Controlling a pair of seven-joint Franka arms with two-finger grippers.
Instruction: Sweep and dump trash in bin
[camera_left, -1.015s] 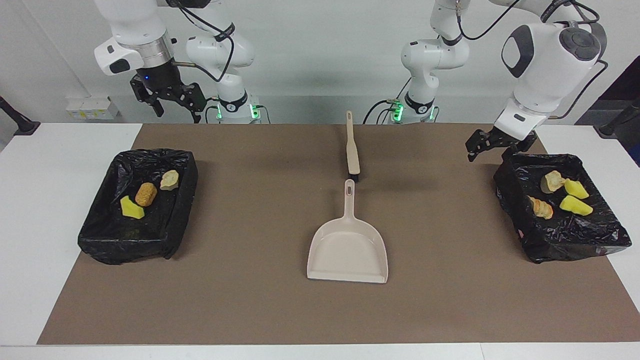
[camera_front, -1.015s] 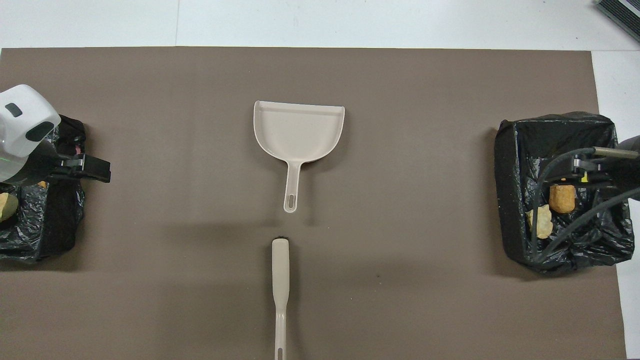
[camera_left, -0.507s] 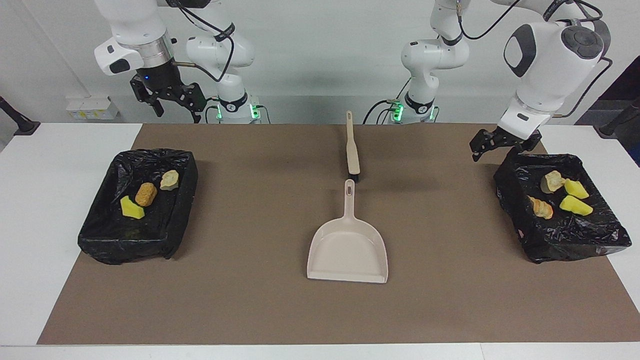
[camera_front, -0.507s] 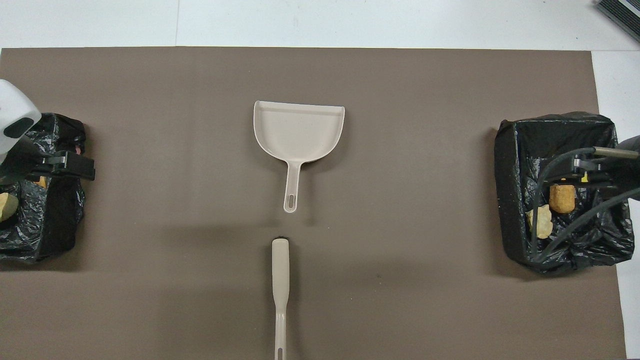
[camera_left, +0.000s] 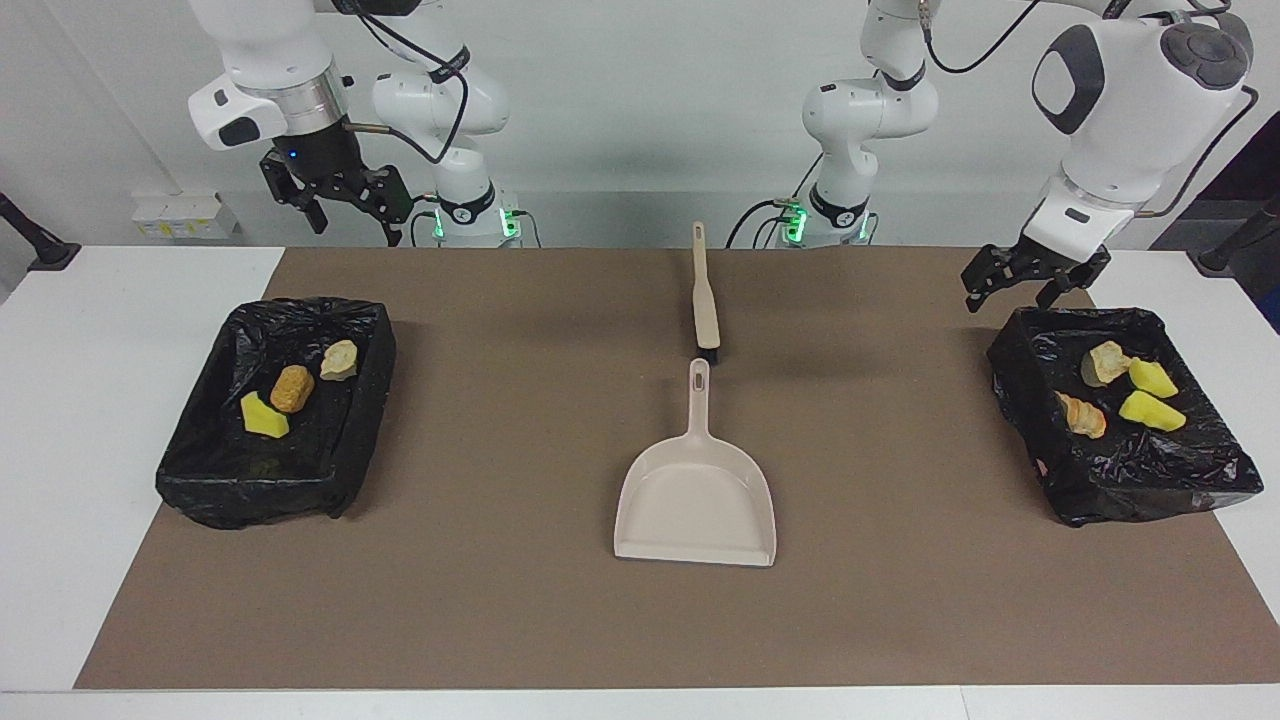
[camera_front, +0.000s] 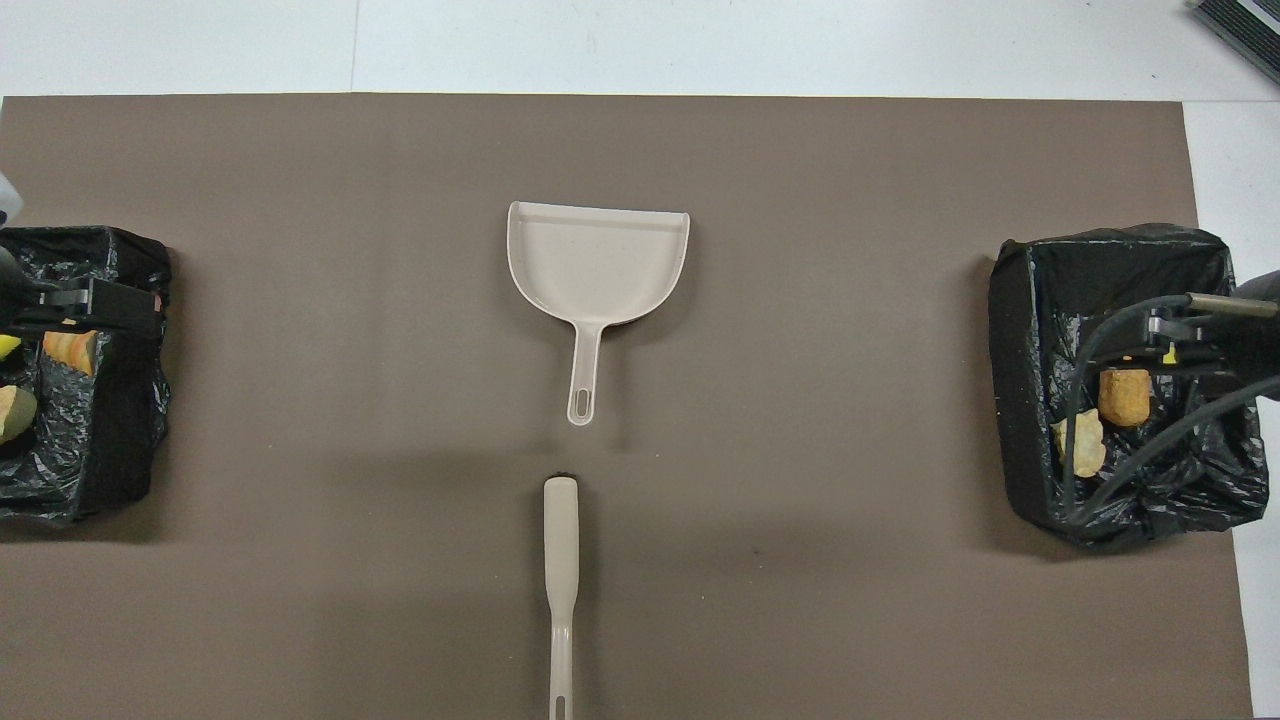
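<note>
A beige dustpan (camera_left: 695, 500) (camera_front: 597, 260) lies empty on the brown mat, its handle toward the robots. A beige brush (camera_left: 705, 300) (camera_front: 561, 560) lies in line with it, nearer the robots. The trash lies in two black-lined bins. The bin (camera_left: 190, 470) (camera_front: 1020, 400) at the right arm's end holds a yellow sponge (camera_left: 263, 417), a golden-brown piece (camera_left: 291, 388) and a pale lump (camera_left: 339, 360). The bin (camera_left: 1060, 480) (camera_front: 100, 450) at the left arm's end holds several scraps (camera_left: 1150, 411). My left gripper (camera_left: 1020, 290) (camera_front: 95, 300) is open and empty over that bin's rim. My right gripper (camera_left: 345, 215) is open, empty and raised.
The brown mat (camera_left: 500, 600) covers most of the white table (camera_left: 80, 350). The bins stand at its two ends. The right arm's cables (camera_front: 1130, 440) hang over its bin in the overhead view.
My left gripper has risen a little and now hangs over its bin's rim. The right arm, dustpan and brush have not moved.
</note>
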